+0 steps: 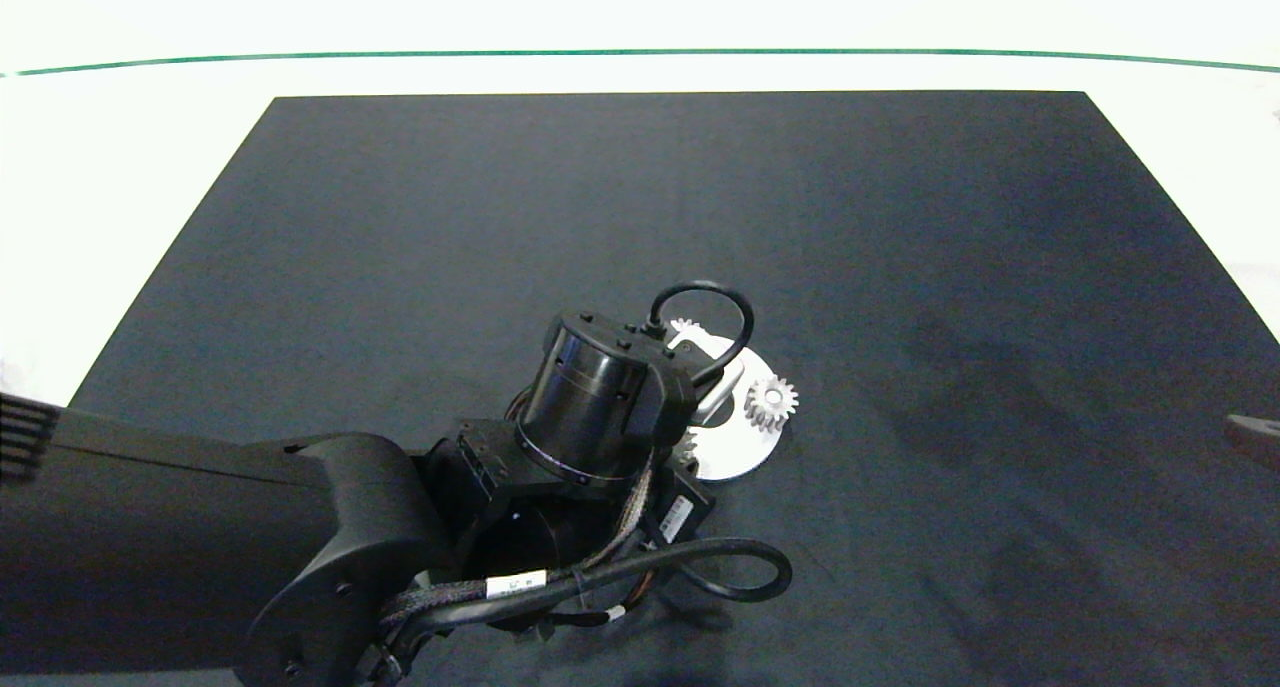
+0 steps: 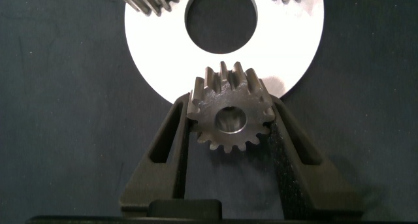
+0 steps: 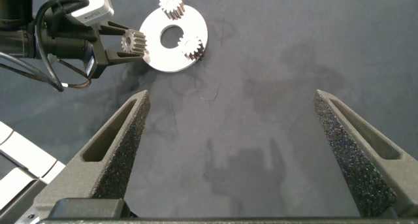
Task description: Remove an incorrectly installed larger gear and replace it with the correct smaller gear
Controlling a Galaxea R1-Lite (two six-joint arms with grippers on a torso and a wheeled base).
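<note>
The left arm [image 1: 200,527] comes in from the left edge low over the dark mat [image 1: 900,217], its wrist bent down toward a white round plate [image 1: 735,452] near the mat's middle. The left gripper [image 2: 230,101] sits at the plate's rim with its two fingers closed narrowly on the larger gear [image 2: 230,119], one pad on each flank of the teeth. The gear's round bore faces the wrist camera, and it overlaps the plate's edge. Whether it rests on the plate or is lifted clear, I cannot tell.

The plate has a large centre hole [image 2: 220,16]. Two small gears stand on it, spaced around that hole: one on the side towards the right arm [image 1: 771,403], and one at the far side [image 3: 171,3], half hidden behind the wrist in the head view.

Around the plate the mat is bare on every side that shows, with wide open room to the right and toward the far edge, where the white table [image 1: 150,147] begins.

The right gripper [image 3: 261,139] hangs well apart from the plate, only its tip showing at the head view's right edge, fingers spread wide and holding nothing.
</note>
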